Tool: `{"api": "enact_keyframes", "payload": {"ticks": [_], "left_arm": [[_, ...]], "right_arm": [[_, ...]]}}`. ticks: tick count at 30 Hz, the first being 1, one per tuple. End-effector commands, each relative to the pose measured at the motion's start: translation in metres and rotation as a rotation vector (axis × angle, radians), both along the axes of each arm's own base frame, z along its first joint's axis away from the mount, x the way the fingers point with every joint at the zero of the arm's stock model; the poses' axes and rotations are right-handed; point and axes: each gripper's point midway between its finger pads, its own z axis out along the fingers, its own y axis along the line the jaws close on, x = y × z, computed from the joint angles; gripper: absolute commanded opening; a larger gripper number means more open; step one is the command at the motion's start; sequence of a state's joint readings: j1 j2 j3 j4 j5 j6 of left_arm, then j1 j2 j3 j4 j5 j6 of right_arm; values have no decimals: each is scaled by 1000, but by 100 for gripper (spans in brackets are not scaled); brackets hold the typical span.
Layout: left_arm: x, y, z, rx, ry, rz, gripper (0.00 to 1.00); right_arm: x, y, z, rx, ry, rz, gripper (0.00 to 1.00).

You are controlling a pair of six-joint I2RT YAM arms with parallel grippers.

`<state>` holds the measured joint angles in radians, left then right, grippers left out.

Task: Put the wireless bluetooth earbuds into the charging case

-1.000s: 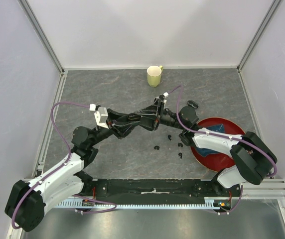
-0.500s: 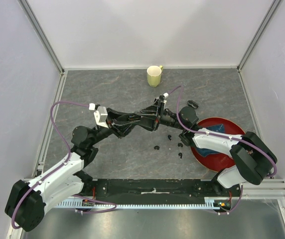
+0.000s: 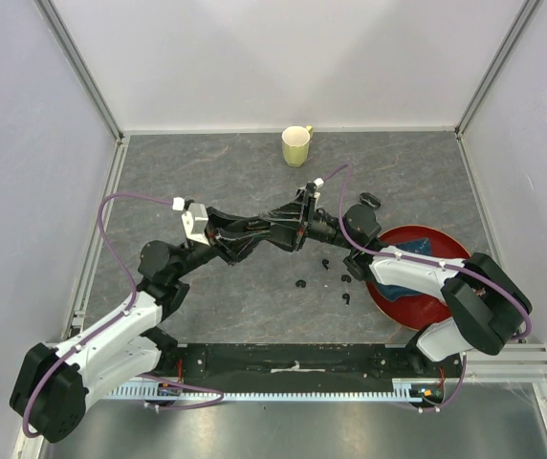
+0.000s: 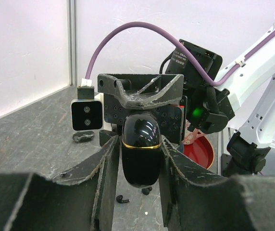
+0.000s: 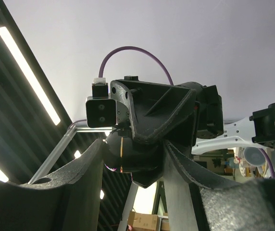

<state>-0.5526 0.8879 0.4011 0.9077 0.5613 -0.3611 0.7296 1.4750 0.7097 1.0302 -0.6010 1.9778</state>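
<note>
- You had the charging case lifted off the surface, near its middle, at the spot where your two tools met tip to tip.
- Your left tool was drawn in narrow, with one finger pressed on each side of the case's lower half. In the left wrist view the glossy black pod stood upright between those fingers, its gold seam running across just above their tips.
- Your right tool faced the case from the opposite side, turned about a quarter turn against the left one. Its fingers stood at a middling gap and gripped the case's other end, with the tip of the left tool lying between them as well.
- In the right wrist view only a dark slice of the case showed, with a short piece of the gold seam, beside the left tool's finger.
- Neither tool held the earbuds. Four small black curled pieces lay scattered on the surface, apart from one another and nearer the arm bases than the joined tools. The rightmost ones were close to the rim of the red plate.
- Two of them showed on the surface under the held case in the left wrist view.
- The yellow-green mug stood upright by the far edge, well apart from the tools.
</note>
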Motion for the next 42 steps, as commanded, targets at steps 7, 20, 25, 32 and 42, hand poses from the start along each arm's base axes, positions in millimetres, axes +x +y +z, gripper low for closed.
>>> {"api": "enact_keyframes", "payload": {"ticks": [7,20,25,32,42], "left_arm": [[-2,-3,15,-19,-21,-15,31],[0,2,13,-29,-21,13,2],[-3,11,16,-54,-55,56,2],[-13,16,13,-70,-119,53,2],[-30,8,17,-164,-219,-67,2]], "right_arm": [[-4,-2,13,46,-48,-2,12],[-2,0,4,-24,-102,-29,65],[8,-2,-16,-215,-226,-100,92],[23,-36,5,-529,-573,-301,97],[9,-45,13,-762,-906,-206,98]]}}
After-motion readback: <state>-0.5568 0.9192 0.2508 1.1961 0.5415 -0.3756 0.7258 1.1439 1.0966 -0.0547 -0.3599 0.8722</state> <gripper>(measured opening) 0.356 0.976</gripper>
